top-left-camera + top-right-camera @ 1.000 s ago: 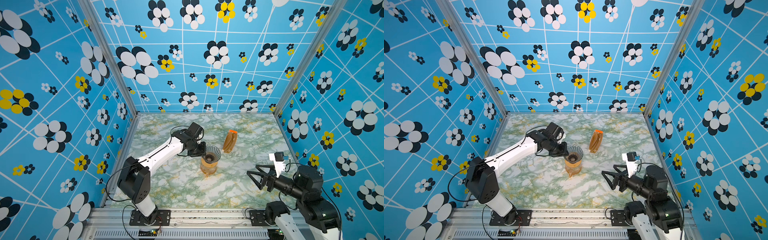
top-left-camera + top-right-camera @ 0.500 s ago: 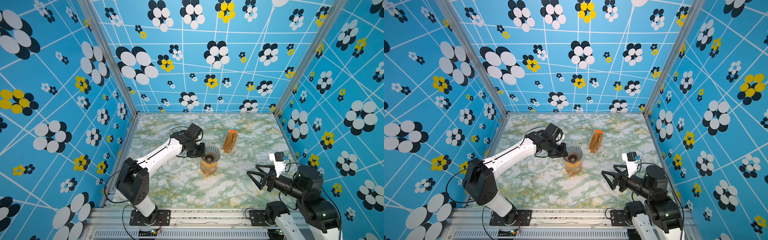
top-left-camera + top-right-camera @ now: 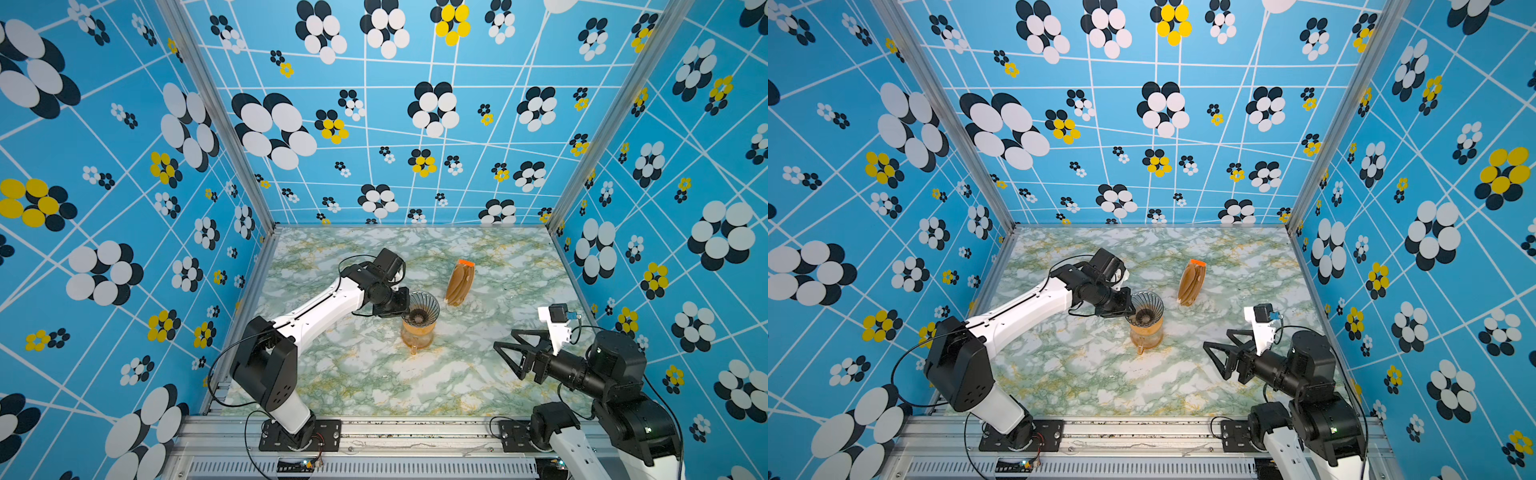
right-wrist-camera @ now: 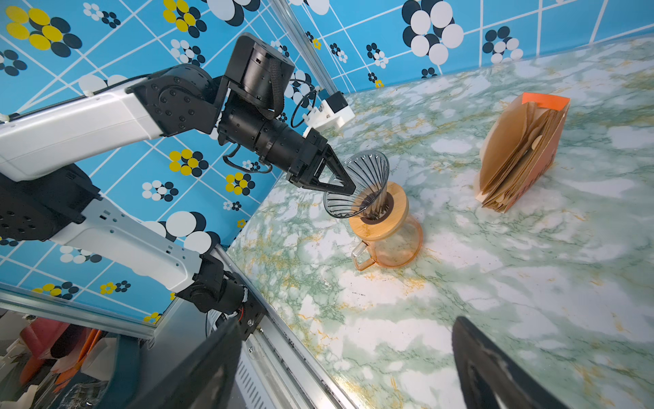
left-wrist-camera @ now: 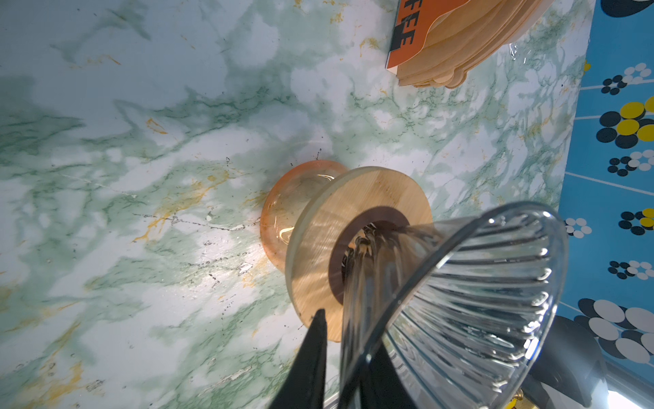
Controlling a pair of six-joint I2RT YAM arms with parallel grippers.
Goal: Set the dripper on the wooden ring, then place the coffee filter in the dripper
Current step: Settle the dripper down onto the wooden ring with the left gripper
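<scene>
- Left claw [image 4: 348, 189] sits at the rim of the dripper [image 4: 366, 173]. Its two black fingers [image 5: 315, 354] are almost together and straddle the glass wall, one outside and one inside.
- Seen from the left wrist, a thin sliver of space shows between the outer finger and the glass, so it cannot be told whether the claw truly pinches the wall.
- The dripper is a clear, grey-tinted cone with spiral ribs. Its narrow end is seated in the dark centre of a round wooden ring [image 5: 371, 198].
- That ring tops an amber glass carafe [image 4: 393, 248], which stands near the middle of the green-veined marble counter [image 3: 374, 374] with its handle toward the front edge.
- An upright stack of brown paper filters [image 3: 459, 284] with an orange top stands behind the carafe and to its right, apart from it (the sheets are pressed together, so no single one can be told from the rest).
- Right claw [image 4: 348, 325] hovers over the front right of the counter, well apart from the carafe. Its jaws are spread wide with nothing between them.
</scene>
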